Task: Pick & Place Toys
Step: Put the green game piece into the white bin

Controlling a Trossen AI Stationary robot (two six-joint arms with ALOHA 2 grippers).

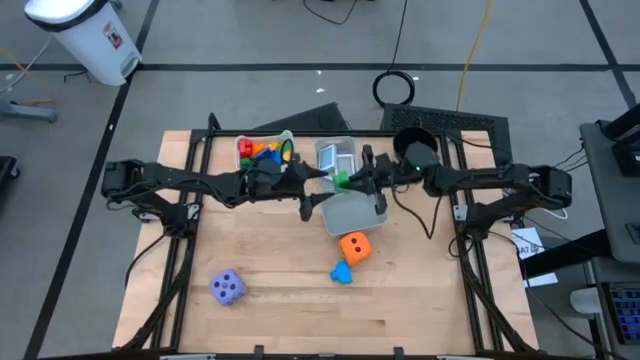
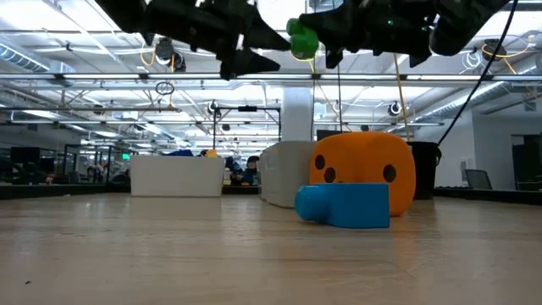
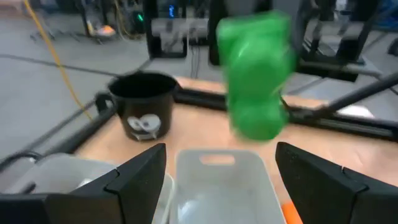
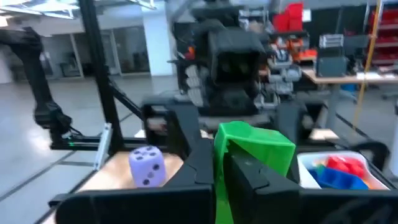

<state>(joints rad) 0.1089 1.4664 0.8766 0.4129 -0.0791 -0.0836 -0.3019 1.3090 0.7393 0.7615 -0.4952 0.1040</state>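
My right gripper (image 1: 350,183) is shut on a green block (image 1: 342,181), held high over the grey bin (image 1: 352,215) at mid-table. My left gripper (image 1: 308,205) stands open just left of the block, facing it; in its wrist view the block (image 3: 255,74) floats beyond the open fingers (image 3: 140,171). An orange die (image 1: 355,247) and a blue block (image 1: 342,272) rest on the table in front of the bin. A purple die (image 1: 228,287) sits at the near left. A white bin (image 1: 248,142) at the back holds several coloured toys. My right gripper pinches the green block's near part (image 4: 231,146) between its two fingers, coming about level from the table's right. The block's free end (image 2: 302,40) sticks out past the fingertips toward the left arm. It hangs clear of the table and bins.
A black cup (image 1: 415,150) stands at the back right, and a clear bin (image 1: 337,155) sits between it and the white bin. Black frame rails (image 1: 190,230) run along both sides of the table. Bare wood lies along the near edge.
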